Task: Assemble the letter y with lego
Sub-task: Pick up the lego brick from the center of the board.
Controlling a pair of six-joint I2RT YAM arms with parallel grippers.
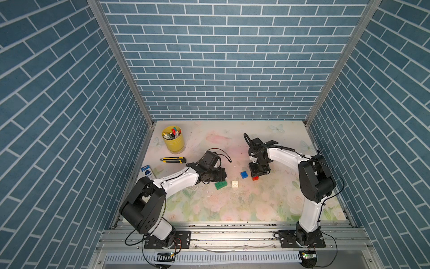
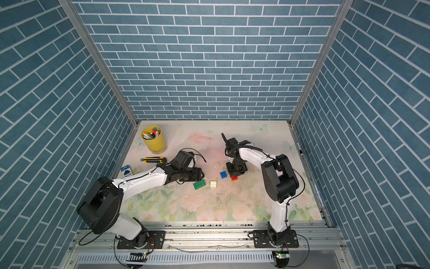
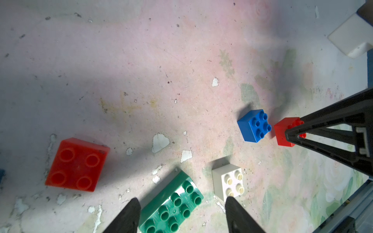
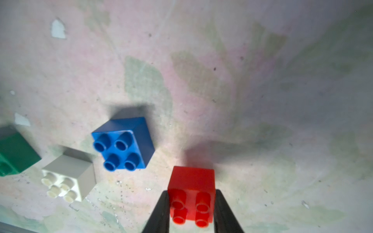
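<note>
Right jaws are being pressed shut on a red brick (image 4: 191,193), which is being gripped by two opposite side walls with its studs up. Whether it is being lifted clear of the worktop (image 1: 232,209) cannot be told. Left jaws are being held open, standing either side of one end of the green brick (image 3: 171,205), whose long axis is running slantwise across the gap, not along it. Contact there cannot be judged.

No letter y is being formed yet, as every brick is lying apart. From the gripped red brick, the blue brick (image 4: 123,144) is lying just beside it, toward the left arm. The white brick (image 4: 68,179) and then the green are lying farther that way. A second red brick (image 3: 77,164) is lying beyond the green, hidden under the left arm in both top views. The blue is being judged the nearest partner for the right jaws.
</note>
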